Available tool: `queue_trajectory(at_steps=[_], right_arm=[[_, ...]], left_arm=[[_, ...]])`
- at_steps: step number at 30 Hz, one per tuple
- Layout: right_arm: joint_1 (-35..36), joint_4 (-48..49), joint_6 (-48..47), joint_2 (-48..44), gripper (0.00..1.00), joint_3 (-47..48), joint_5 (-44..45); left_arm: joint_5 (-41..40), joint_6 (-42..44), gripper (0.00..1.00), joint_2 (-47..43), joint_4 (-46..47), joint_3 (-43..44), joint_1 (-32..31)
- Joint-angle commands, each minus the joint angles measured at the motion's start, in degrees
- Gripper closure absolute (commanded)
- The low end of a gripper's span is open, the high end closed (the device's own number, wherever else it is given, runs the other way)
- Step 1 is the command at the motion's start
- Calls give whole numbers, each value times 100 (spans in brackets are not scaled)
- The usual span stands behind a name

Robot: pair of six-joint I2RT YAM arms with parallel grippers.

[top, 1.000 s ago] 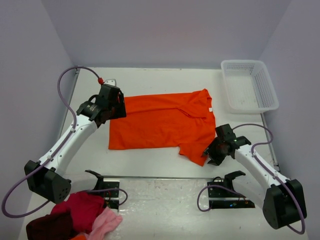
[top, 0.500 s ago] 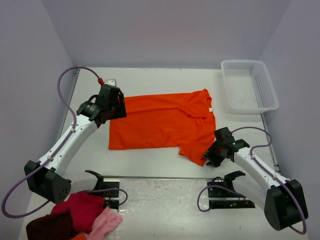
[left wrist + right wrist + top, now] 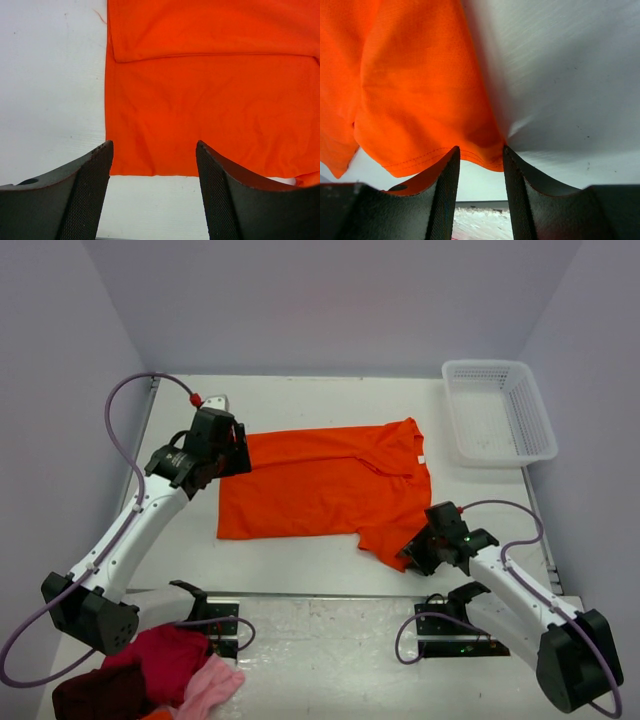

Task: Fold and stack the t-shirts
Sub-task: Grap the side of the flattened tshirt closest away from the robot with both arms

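Both the left arm (image 3: 132, 530) and the right arm (image 3: 520, 582) have smooth white links between chunky black joint housings, with rounded black bases (image 3: 95, 615) at the near end. A lilac cable (image 3: 150, 376) loops along each, the left one ending in a small red connector (image 3: 201, 400). The left gripper (image 3: 154, 145) and right gripper (image 3: 480, 148) carry dark grey curved fingers (image 3: 235, 200) with finely meshed inner pads (image 3: 445, 195).

Nothing legible shows in any view: no words, brands, numbers or signs. The only label is a small white tag (image 3: 421, 459) at the neck of the orange t-shirt (image 3: 320, 485), too small to read.
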Motion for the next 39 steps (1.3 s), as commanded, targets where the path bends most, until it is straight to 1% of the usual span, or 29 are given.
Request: queue_trajectory(at_steps=[1,4,9,14,15,20,21,22,28,31,35,39], right_arm=[[54,167,256,-16,59,-67,143],[125,-61,501,-34,59,47,249],[169,-167,528,256,58,214,266],[353,-659,704,660,63,618,389],[345,-747,704,687,69,680,415],[406,-800,766,749,89,777,512],[406,-800,766,749,98,777,521],[424,-809,757,740,100,794,521],[503,-774,669,617,100,777,539],[494,-739,608,573,100,812,539],[503,-668,520,687,100,908,530],[538,-563,502,731,100,909,539]], left_arm=[[73,-82,31,-121,-46,79,-9],[135,-91,31,-121,-37,62,-9],[152,-100,31,-95,-20,97,-9],[152,-82,31,-42,-20,176,-18],[161,-82,31,-42,6,167,-9],[161,-82,31,-33,33,106,-9],[170,-74,31,-24,33,106,-9],[179,-74,31,-24,42,88,-9],[196,-143,30,55,-11,-17,-9],[153,-231,29,274,-248,0,-9],[65,-407,28,722,-792,18,-9],[257,-478,28,732,-785,-201,-9]])
